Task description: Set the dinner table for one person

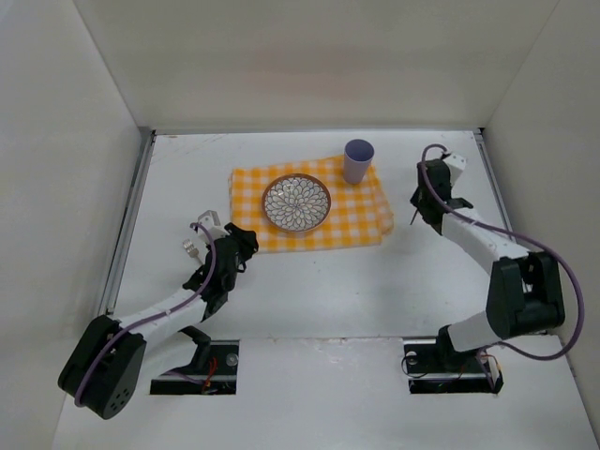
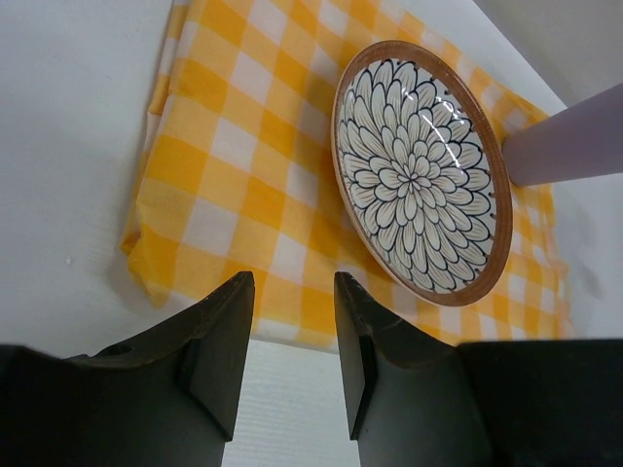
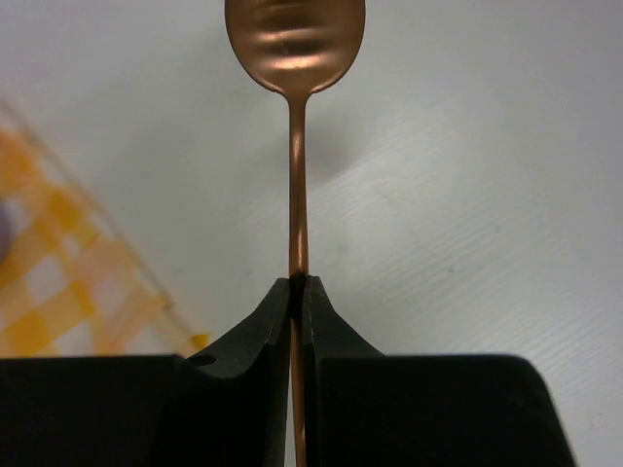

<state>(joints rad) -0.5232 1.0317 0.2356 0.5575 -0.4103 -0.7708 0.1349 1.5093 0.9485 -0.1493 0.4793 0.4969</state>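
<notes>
The top camera sat high above and behind the arms [image 1: 159, 314]. It looked steeply down and forward over the whole table [image 1: 309, 291], from far enough to take in the pale walls [image 1: 66, 141] around it. The left wrist camera rode low behind the left gripper [image 2: 292, 292] and faced along its parted jaws at a shallow slant. It was near the cloth [image 2: 234, 165], the plate [image 2: 421, 175] and the cup [image 2: 569, 141], and the top view showed those three too. The right wrist camera looked down past the right gripper [image 3: 298, 282], very close to the spoon [image 3: 297, 175] pinched there, with bare tabletop behind. The cloth corner at its left edge also lay in the top view.
</notes>
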